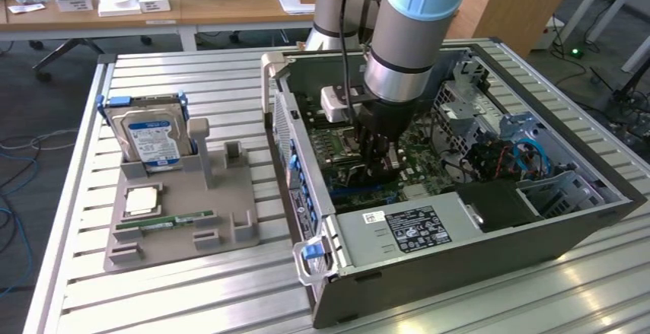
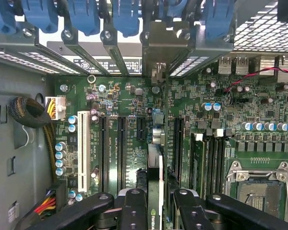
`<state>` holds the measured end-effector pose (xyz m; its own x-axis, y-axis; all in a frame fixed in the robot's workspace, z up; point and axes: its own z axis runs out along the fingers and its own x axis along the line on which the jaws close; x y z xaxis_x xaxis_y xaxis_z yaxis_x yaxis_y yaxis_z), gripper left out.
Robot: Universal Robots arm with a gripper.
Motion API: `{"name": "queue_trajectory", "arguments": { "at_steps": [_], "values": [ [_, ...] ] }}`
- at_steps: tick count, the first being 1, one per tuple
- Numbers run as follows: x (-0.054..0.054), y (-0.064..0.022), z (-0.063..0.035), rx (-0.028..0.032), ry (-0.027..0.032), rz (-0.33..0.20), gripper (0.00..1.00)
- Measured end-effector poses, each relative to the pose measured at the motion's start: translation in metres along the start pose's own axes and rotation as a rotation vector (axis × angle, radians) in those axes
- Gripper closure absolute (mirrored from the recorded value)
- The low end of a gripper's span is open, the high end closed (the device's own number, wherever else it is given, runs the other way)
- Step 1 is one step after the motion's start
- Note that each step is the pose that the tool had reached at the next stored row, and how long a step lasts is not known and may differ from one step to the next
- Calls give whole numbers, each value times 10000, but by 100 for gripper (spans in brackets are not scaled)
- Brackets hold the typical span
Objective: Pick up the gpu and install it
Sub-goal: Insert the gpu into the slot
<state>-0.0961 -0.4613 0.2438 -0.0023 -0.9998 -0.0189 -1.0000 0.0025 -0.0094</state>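
tool [image 2: 156,201]: jaws closed narrowly on the top edge of the gpu [image 2: 155,177], held edge-on
gpu place: inside the open computer case [image 1: 599,189], directly below the tool, over the motherboard [image 2: 129,105]
long axis: parallel to the expansion slots [image 2: 121,148], bracket end toward the case's rear wall

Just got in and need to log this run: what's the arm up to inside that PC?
The arm has reached down into the open computer case, and its gripper is shut on the gpu, held edge-on above the motherboard among the expansion slots. The card's metal bracket lines up with the rear slot openings. On the grey holder tray at the exterior view's left, the hard drive stands upright and the RAM stick lies flat.
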Motion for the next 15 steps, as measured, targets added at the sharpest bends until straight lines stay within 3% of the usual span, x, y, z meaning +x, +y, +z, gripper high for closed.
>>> {"name": "queue_trajectory", "arguments": {
  "at_steps": [15],
  "values": [
    [0,1,7,0,0,0,74]
  ]
}}
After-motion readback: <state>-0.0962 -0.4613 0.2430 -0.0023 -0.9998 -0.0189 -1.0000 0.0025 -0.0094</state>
